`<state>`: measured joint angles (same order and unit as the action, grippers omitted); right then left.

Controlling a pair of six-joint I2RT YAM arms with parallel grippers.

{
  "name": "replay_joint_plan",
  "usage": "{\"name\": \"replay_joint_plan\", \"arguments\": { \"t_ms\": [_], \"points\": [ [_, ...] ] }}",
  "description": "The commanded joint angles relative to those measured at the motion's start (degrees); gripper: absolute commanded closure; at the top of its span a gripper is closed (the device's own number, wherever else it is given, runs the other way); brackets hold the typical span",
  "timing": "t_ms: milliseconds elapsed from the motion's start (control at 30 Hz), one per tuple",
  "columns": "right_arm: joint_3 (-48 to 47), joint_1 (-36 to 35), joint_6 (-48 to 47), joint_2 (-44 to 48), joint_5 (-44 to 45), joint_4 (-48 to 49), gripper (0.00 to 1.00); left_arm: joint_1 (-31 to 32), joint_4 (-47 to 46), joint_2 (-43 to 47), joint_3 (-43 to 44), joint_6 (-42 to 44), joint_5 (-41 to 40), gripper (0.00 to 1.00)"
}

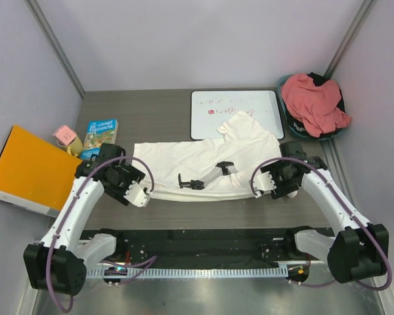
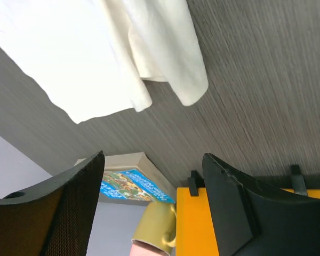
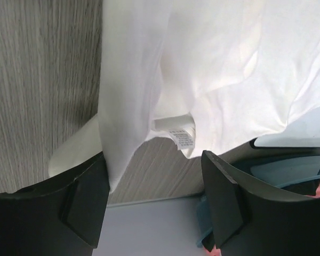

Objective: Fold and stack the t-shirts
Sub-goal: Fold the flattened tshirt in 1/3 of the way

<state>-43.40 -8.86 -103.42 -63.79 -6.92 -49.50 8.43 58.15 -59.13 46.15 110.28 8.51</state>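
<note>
The white t-shirt [image 1: 197,167] lies spread across the middle of the table, its upper part draped over the whiteboard's near edge. The salmon pink-red t-shirt [image 1: 315,102] sits crumpled in a teal basket at the back right. My left gripper [image 1: 124,180] is open and empty at the shirt's left end; its wrist view [image 2: 153,160] shows the shirt's hem [image 2: 122,58] lying on the table. My right gripper [image 1: 291,157] is open and empty at the shirt's right end; its wrist view [image 3: 154,160] shows the white cloth with its label [image 3: 184,138].
A whiteboard [image 1: 236,111] lies at the back centre. The teal basket [image 1: 295,131] stands beside it. A blue book [image 1: 100,136], a yellow mug [image 2: 160,226] and an orange folder [image 1: 29,170] are at the left. A small black-and-white tool [image 1: 203,177] lies on the white shirt.
</note>
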Motion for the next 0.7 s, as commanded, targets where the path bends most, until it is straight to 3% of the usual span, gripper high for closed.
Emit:
{"name": "replay_joint_plan", "arguments": {
  "t_ms": [0,133,300,367,400,433,500,567,667],
  "points": [
    [-5.6,0.2,-0.6,0.3,0.3,-8.6,0.28,-0.3,20.3,-1.8,8.4,1.6,4.1,0.25],
    [-8.6,0.2,1.5,-2.2,-0.6,-9.0,0.28,-0.3,13.9,-4.7,7.0,-1.8,4.1,0.25],
    [-9.7,0.0,3.4,-3.5,0.8,-9.2,0.29,-0.3,12.5,-7.0,4.8,-2.1,4.8,0.24],
    [-10.5,0.0,3.7,-3.5,1.5,-7.7,0.41,-0.3,5.4,-6.8,3.0,-3.7,4.1,0.25],
    [-10.4,0.0,4.9,-3.5,2.1,-5.5,0.52,-0.3,2.0,-6.9,1.0,-4.9,3.3,0.26],
    [-10.0,0.0,7.3,-3.4,2.5,0.7,0.69,-0.3,-5.3,-7.0,0.0,-6.6,1.9,0.30],
    [-10.5,0.1,8.7,-4.6,3.5,5.9,0.84,-0.3,-9.1,-8.7,0.2,-8.8,1.8,0.42],
    [-11.9,0.2,10.1,-5.7,3.8,6.0,0.85,-0.3,-9.4,-11.0,2.2,-11.0,3.4,0.49],
    [-15.3,0.2,10.3,-6.9,3.3,2.7,0.80,-0.3,-8.6,-12.8,6.7,-12.6,5.0,0.49]
  ]
}}
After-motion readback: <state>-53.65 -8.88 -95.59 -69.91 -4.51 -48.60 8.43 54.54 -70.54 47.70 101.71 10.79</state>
